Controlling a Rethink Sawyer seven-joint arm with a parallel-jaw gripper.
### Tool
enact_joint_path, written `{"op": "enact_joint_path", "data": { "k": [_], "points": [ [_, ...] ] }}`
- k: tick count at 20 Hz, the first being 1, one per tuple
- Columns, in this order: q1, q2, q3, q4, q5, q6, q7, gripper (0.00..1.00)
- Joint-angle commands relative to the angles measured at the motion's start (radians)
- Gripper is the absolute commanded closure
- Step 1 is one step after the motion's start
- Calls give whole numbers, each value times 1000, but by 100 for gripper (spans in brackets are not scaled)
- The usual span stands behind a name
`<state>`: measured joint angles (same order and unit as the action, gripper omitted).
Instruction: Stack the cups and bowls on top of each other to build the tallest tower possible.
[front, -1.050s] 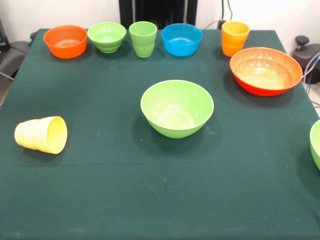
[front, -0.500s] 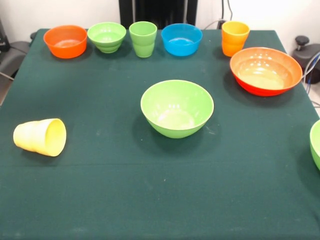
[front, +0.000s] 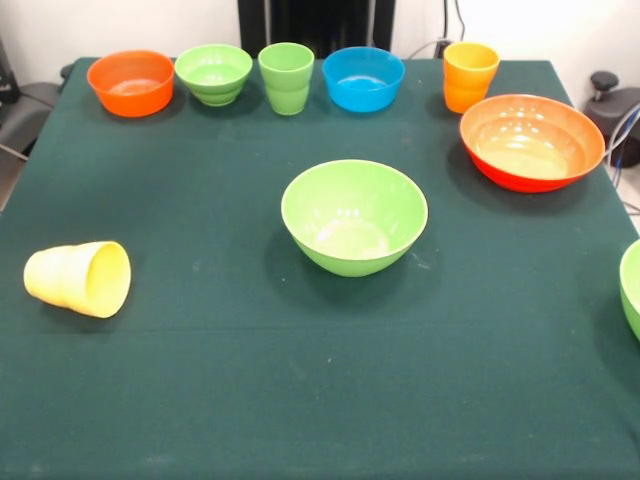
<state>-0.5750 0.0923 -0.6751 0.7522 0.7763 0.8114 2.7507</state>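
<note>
From my end the arm and gripper are out of frame, so I can't give a jaw state or a bearing from tool to any piece. Nothing stacked yet.

Large glossy light green plastic bowl (front: 354, 216) sits upright mid-table, my pick for a base. Large orange-red plastic bowl (front: 531, 141) is right of it, further back. Back row, left to right: small orange bowl (front: 130, 82), small light green bowl (front: 213, 73), light green tumbler (front: 286, 77), small blue bowl (front: 363, 78), orange-yellow tumbler (front: 469, 75), all upright. Another green bowl (front: 632, 288) is clipped at the right edge.

Yellow plastic tumbler (front: 77, 278) lies on its side, front left, long axis roughly left-right, mouth towards the centre. It needs righting before stacking.

Versus a second ago: the yellow tumbler has rolled slightly nearer the camera and left; everything else unchanged.
</note>
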Motion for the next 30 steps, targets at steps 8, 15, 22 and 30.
{"op": "enact_joint_path", "data": {
  "k": [8, 15, 22, 30],
  "points": [
    [44, -74, 212, 86, -135, 1, -131, 100],
    [67, -73, 219, 71, -156, 12, -74, 100],
    [73, -49, 212, 32, -164, 14, -46, 100],
    [79, 7, 176, -80, -148, 62, 15, 100]
  ]
}}
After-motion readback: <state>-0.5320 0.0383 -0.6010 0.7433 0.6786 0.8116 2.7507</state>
